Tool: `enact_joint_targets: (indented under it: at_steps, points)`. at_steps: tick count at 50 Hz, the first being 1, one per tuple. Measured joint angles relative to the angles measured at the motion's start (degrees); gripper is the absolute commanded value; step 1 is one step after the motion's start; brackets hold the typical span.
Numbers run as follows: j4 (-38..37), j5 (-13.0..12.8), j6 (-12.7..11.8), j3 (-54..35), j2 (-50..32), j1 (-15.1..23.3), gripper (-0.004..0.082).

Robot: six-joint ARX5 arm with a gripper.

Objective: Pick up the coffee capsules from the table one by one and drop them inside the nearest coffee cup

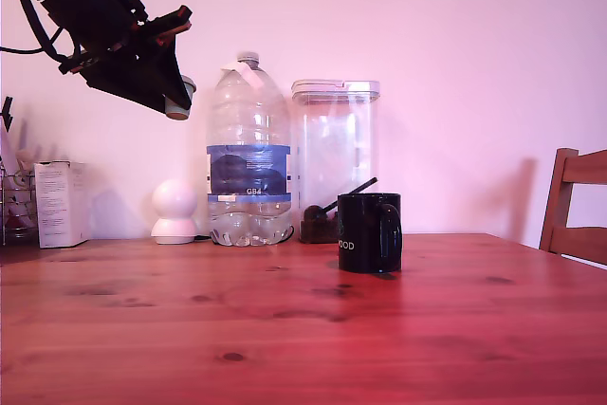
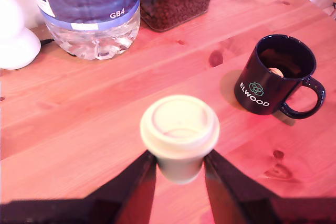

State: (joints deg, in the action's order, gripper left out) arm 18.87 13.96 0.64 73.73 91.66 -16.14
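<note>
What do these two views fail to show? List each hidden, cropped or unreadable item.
- Exterior view: the inside of the glossy black cylindrical mug is hidden by its own wall.
- Wrist view: something pale lies in the mug; shadow leaves its count unclear.
- Exterior view: the pale beige tapered capsule is partly hidden by the black gripper.
- Wrist view: the gripper body is cut off by the frame edge.
- Exterior view: the mug's lettering is partly turned away.

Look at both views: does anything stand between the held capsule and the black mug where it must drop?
Nothing visible does. The gripper holds the capsule high in the air, and only bare table lies between it and the open-topped mug. The water bottle stands behind.
</note>
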Motion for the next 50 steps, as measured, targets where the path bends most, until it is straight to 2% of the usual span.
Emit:
enact_joint_targets:
  at_steps: [6, 16, 17, 19, 20, 26, 32, 35, 47, 50]
  points:
    - [-3.3, -0.1, -0.1, -0.3, 0.0, -0.6, 0.0200]
    - [-3.6, -0.1, 0.8, -0.3, 0.0, -1.1, 0.0200]
    - [-3.6, 0.0, 1.9, -0.3, 0.0, -1.2, 0.0200]
    - [-3.7, 0.0, 2.2, -0.3, 0.0, -1.6, 0.0200]
    - [-3.8, 0.0, 3.5, -0.3, 0.0, -1.7, 0.0200]
    - [-6.6, 0.3, 5.8, -0.6, 0.0, -2.7, 0.0200]
    - [-10.2, 2.6, 8.5, -1.9, 0.0, -4.6, 0.0200]
    - [-13.0, 3.3, 9.0, -3.5, 0.0, -5.2, 0.0200]
    - [-27.3, 7.2, 9.5, -15.4, 0.0, -6.3, 0.0200]
    - [-31.4, 7.4, 9.5, -18.4, 0.0, -6.5, 0.0200]
